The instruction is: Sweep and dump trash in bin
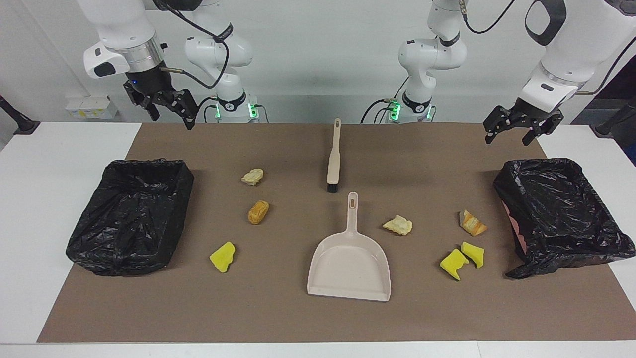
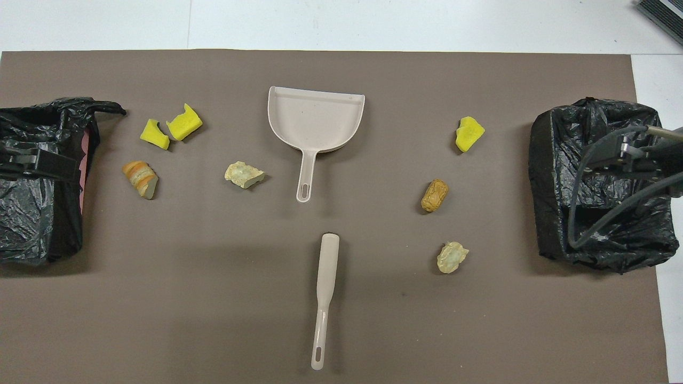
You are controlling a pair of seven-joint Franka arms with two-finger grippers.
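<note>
While both grippers (left (image 1: 514,133), right (image 1: 169,108)) hang open, 7 trash scraps (image 1: 258,212) lie btw 2 bins (image 1: 130,214).

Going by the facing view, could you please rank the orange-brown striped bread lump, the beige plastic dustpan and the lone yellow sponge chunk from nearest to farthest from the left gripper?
From the left gripper, raised by its black-lined bin:
1. Orange-brown striped bread lump, at the left arm's end.
2. Beige plastic dustpan, mid-table.
3. Lone yellow sponge chunk, toward the right arm's end.

Bright, even light from above; soft short shadows beside the dustpan (image 1: 349,263); both views sharp, no glare
</note>
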